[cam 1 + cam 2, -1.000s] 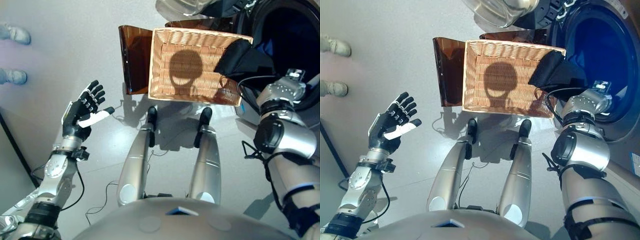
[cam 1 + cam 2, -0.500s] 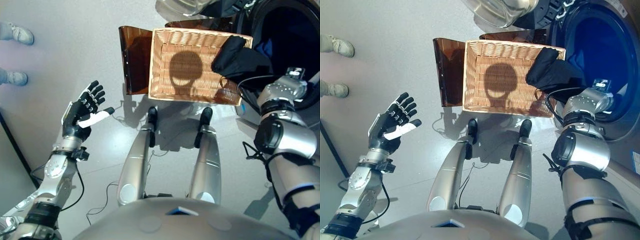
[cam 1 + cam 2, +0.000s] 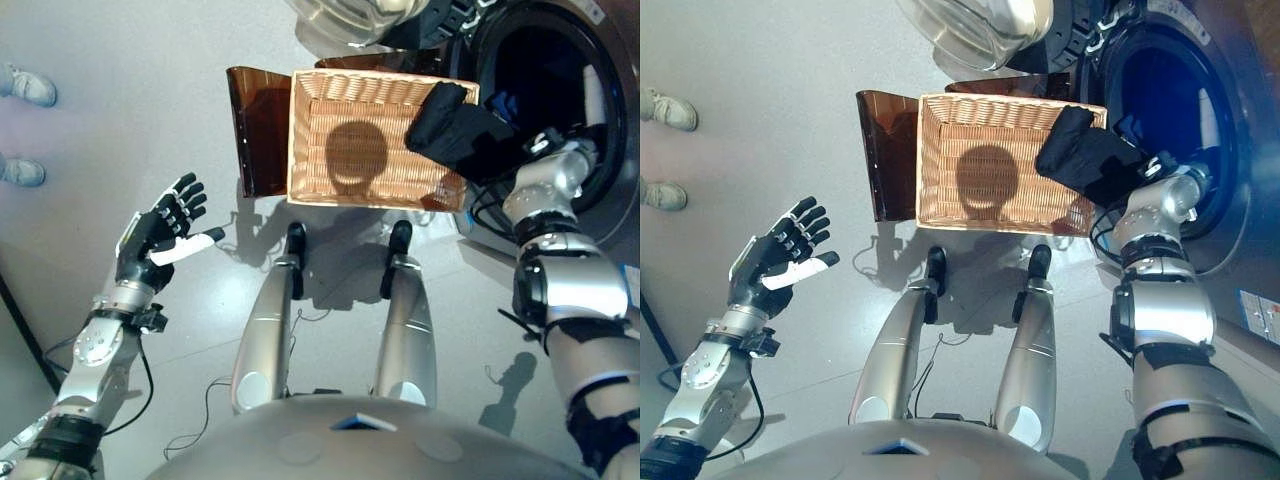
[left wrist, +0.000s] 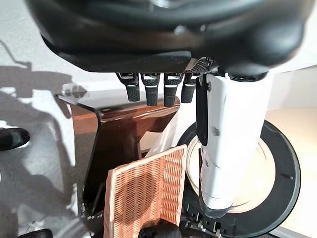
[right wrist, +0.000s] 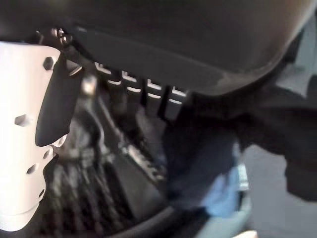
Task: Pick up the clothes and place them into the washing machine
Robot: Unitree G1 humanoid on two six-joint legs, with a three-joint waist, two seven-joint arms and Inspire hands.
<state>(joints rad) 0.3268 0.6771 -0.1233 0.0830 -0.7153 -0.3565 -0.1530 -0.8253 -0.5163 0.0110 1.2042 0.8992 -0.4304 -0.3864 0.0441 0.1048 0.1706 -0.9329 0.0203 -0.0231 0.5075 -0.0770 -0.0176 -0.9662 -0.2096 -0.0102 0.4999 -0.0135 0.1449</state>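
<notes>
A person's shoes (image 3: 22,86) stand on the grey floor (image 3: 120,120) at the far left, well apart from the work. Next along, the left robot hand (image 3: 160,228) hangs over bare floor with its fingers spread and relaxed, holding nothing; its wrist view shows the same straight fingers past the white-covered thumb. Further right a brown translucent stand (image 3: 255,130) sits just beside a wicker basket (image 3: 340,110), whose woven bottom shows bare apart from a round shadow. At the basket's right rim a bundle of dark clothes (image 3: 455,130) lies over the edge, sitting between the basket and the open mouth of the washing machine (image 3: 560,90). The right robot hand (image 3: 1160,165) is at that bundle with the garment bunched against it, but its fingers are spread, not clamped on the cloth. A patch of blue fabric (image 3: 1135,125) appears just inside the drum opening. As a judgement, the task stands mid-transfer: the basket looks emptied but for the dark bundle over its rim, which is not yet through the door, and what remains is to grip it, carry it into the drum and let go
</notes>
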